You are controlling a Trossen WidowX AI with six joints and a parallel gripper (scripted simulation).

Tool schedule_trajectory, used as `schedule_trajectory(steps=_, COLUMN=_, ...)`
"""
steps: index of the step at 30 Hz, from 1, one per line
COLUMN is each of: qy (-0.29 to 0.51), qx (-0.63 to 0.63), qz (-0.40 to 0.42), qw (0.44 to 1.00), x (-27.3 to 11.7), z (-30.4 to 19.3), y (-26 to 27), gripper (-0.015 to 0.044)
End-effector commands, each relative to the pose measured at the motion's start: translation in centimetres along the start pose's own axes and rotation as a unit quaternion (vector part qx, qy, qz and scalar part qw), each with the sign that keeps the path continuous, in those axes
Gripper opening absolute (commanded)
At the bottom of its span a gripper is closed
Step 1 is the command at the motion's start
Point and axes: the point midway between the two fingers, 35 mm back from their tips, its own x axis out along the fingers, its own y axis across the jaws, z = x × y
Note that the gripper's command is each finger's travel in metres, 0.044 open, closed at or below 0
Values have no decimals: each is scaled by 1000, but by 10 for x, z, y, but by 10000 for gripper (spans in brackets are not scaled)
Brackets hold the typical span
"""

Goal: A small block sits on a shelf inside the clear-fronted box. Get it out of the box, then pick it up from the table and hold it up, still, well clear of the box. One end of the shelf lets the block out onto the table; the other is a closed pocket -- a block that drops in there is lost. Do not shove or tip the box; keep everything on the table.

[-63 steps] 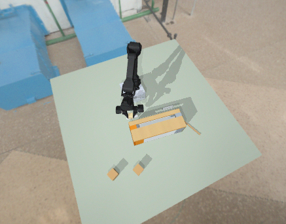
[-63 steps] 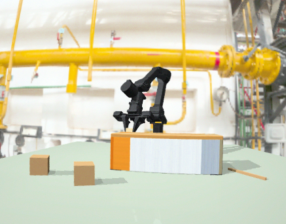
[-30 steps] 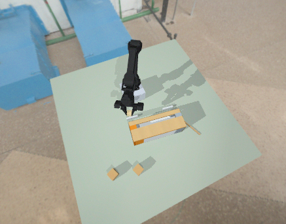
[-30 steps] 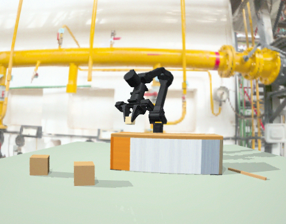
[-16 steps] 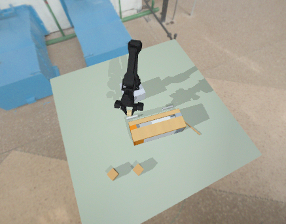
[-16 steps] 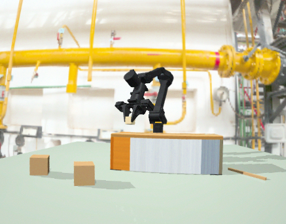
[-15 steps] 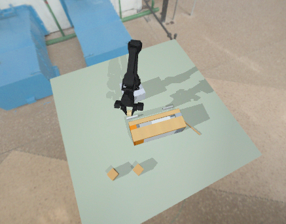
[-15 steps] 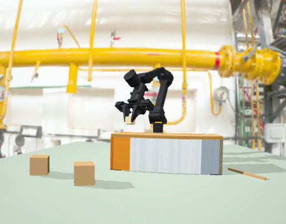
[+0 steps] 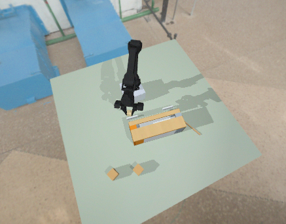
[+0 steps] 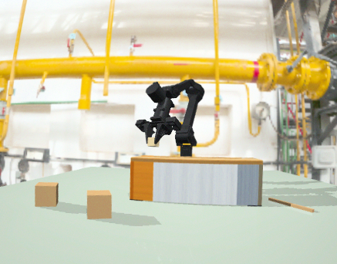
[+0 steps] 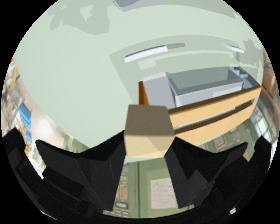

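A small pale tan block [image 9: 129,112] [image 10: 153,142] [image 11: 147,131] is held between the fingertips. My gripper [image 9: 129,112] [image 10: 152,140] [image 11: 145,135] is shut on it, pointing down, in the air above the level of the box top. The box [image 9: 158,127] [image 10: 197,160] [image 11: 215,116] stands upright on the table, with wooden top strips, an orange part at one end and grey panels. In the top view the block is just beyond the orange end, on the arm's side. In the wrist view it covers part of the box's near corner. No block shows in the visible part of the box.
Two wooden cubes [image 9: 112,173] [image 9: 138,169] [image 10: 46,194] [image 10: 99,204] stand on the table [image 9: 190,181] [image 10: 208,236]. A thin wooden stick [image 9: 194,128] [image 10: 291,204] lies by the box's other end. Two pale strips [image 9: 132,117] [image 9: 167,107] [image 11: 145,53] lie on the arm's side of the box.
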Motion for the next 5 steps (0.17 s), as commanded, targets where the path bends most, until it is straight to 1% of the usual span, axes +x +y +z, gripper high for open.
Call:
schedule_trajectory(steps=1, qy=0, qx=2, qz=2, qw=1000, x=0, z=0, y=0, gripper=0)
schedule_trajectory(steps=5, qy=0, qx=2, qz=2, qw=1000, x=0, z=0, y=0, gripper=0)
